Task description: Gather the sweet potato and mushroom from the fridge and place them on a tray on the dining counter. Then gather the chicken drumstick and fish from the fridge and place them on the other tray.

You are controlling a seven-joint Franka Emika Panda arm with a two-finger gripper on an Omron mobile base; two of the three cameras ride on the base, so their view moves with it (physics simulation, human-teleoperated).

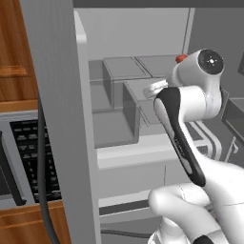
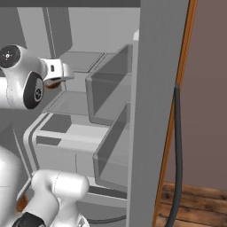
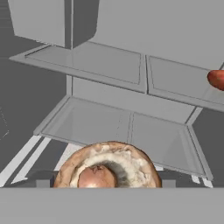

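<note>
mushroom [image 3: 107, 168] close up, fridge [image 3: 131, 92] shelves behind

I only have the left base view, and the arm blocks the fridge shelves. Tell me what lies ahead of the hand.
Observer: In the hand view, a brown round mushroom, gills and stem facing the camera, sits close at the bottom edge.
Operator: Report whether it's gripped.
Observer: Cannot tell. The right base view shows a brown patch right under the gripper, but how the jaws stand is hidden.
Operator: Find the sweet potato.
Observer: The hand view shows a reddish-orange rounded thing on the higher grey shelf, at the right edge; likely that.
</note>
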